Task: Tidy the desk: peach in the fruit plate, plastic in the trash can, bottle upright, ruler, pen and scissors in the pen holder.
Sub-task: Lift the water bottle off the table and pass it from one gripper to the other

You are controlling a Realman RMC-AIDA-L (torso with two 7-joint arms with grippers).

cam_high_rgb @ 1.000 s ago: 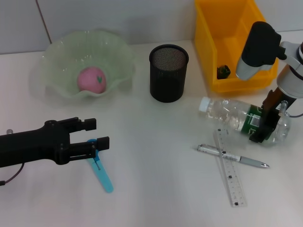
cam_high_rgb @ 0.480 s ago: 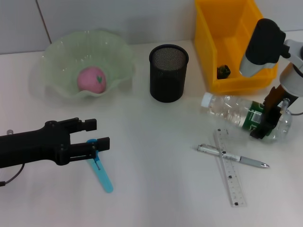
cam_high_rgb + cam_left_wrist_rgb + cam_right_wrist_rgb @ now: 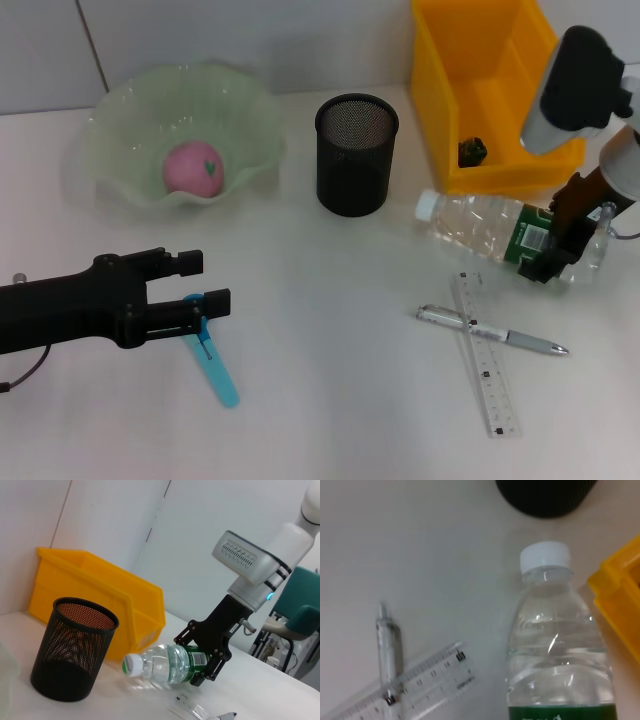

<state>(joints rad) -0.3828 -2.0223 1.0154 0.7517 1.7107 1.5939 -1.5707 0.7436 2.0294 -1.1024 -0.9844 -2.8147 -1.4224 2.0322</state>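
A plain white desk (image 3: 330, 400) carries a wavy-edged, pale green glass fruit plate (image 3: 120, 135), a black mesh pen holder (image 3: 356, 155) and a yellow plastic bin (image 3: 440, 130) along its far side. Nearer lie blue-handled scissors (image 3: 215, 365) on the left, and on the right a silver pen (image 3: 490, 330) crossed over a clear plastic ruler (image 3: 492, 385).

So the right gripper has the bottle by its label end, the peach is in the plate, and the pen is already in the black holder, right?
Not the pen. In the head view the pen lies on the desk across the ruler, outside the black holder. The rest holds: the right gripper is shut on the bottle at its label end, and the peach is in the plate.
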